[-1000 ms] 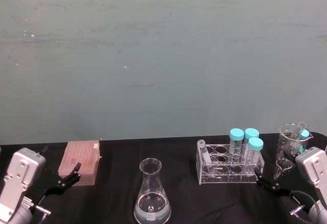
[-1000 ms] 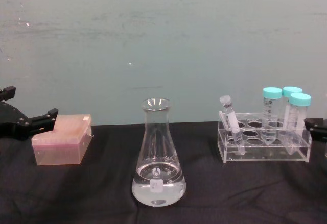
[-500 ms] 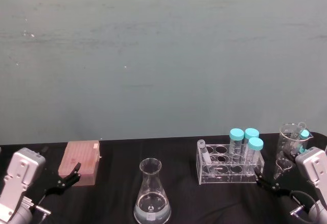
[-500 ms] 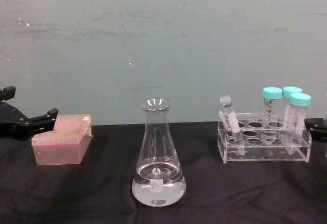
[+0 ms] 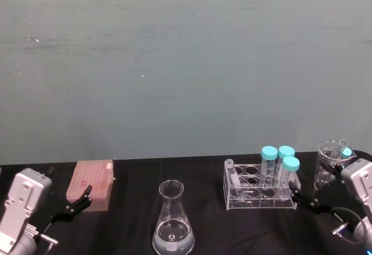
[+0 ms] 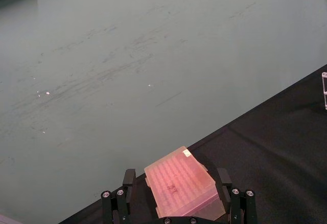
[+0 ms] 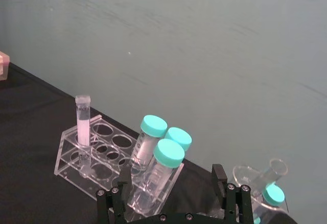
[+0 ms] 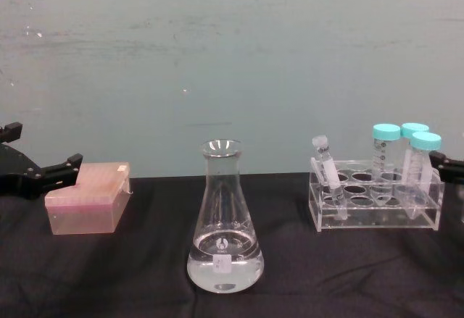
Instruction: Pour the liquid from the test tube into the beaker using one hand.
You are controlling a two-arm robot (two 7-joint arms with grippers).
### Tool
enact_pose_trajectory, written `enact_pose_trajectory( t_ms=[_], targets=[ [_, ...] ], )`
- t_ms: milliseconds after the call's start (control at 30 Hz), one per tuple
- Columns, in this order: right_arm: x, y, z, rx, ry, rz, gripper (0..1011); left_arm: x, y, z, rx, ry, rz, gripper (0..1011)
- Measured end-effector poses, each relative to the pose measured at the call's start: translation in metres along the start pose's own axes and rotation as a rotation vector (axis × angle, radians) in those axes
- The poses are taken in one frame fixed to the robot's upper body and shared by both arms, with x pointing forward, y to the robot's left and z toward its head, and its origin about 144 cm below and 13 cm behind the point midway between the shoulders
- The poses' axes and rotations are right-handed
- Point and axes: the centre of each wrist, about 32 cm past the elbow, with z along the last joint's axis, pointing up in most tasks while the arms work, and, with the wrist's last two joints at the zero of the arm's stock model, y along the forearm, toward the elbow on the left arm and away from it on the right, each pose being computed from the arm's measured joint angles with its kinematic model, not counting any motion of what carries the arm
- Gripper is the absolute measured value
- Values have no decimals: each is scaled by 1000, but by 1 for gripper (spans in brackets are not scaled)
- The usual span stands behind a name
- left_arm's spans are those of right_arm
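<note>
The test tube (image 5: 231,174) (image 8: 326,171) (image 7: 82,128) leans in the left end hole of a clear acrylic rack (image 8: 377,221). The beaker (image 5: 172,221) (image 8: 224,220), a conical flask, stands at the table's front centre with clear liquid (image 8: 225,272) in its base. My right gripper (image 5: 304,201) (image 7: 170,184) (image 8: 446,164) hovers open just right of the rack, apart from the tubes. My left gripper (image 5: 74,204) (image 6: 175,182) (image 8: 43,150) is open at the far left, beside a pink box, holding nothing.
A pink tip box (image 5: 90,183) (image 8: 88,206) lies at the left. Three teal-capped tubes (image 5: 279,161) (image 7: 160,150) stand in the rack's right end. A spouted glass vessel (image 5: 332,157) sits at the far right. A teal wall rises close behind the black table.
My right gripper has risen a little and edged toward the rack. The left arm, flask and tubes have not moved.
</note>
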Motion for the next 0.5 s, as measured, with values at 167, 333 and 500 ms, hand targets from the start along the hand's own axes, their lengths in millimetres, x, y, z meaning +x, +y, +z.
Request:
enact_pose_trajectory(
  t_ms=[167,333,500],
  targets=[
    [3,4,2,16,-3,17,1003,0,0,0,0,0,0,1000],
    [7,10,4,38,-3,36,1003,0,0,0,0,0,0,1000],
    [11,16,5,61,-2,57,1003,0,0,0,0,0,0,1000]
  ],
)
